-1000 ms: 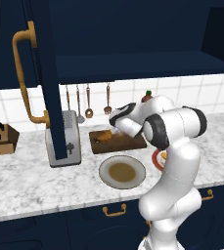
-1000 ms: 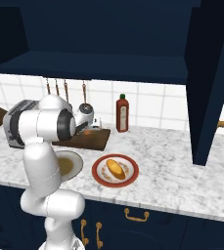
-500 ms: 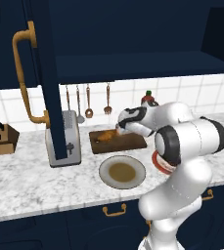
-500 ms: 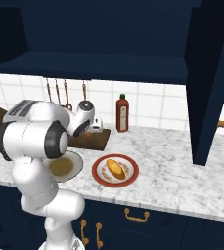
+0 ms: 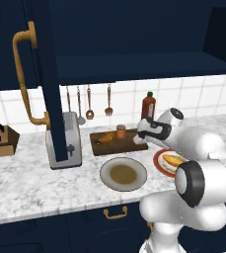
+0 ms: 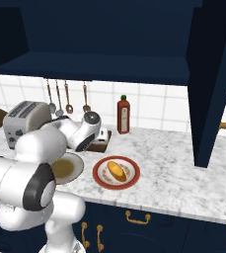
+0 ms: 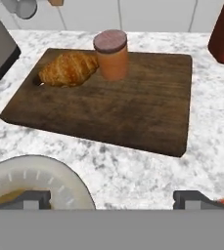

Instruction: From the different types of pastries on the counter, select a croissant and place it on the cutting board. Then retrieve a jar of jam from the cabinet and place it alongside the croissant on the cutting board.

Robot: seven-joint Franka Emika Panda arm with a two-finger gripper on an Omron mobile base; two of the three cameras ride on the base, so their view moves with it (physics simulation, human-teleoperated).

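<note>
Jam and croissant both on the board; gripper empty, set back from them.

The jar (image 7: 111, 54) stands upright on the board (image 7: 133, 105), touching or just beside the croissant (image 7: 67, 68), which lies toward the board's toaster-side end with its long axis running along the board. The gripper (image 7: 112, 197) hovers over the counter (image 7: 147, 168) off the board's near edge, fingers spread wide and holding nothing; the jar lies straight ahead of it, across the board. In the left base view the hand is plainly visible, but its height above the board is hard to judge. Both placements look done; what seems left is for the arm to draw clear without brushing the jar.
</note>
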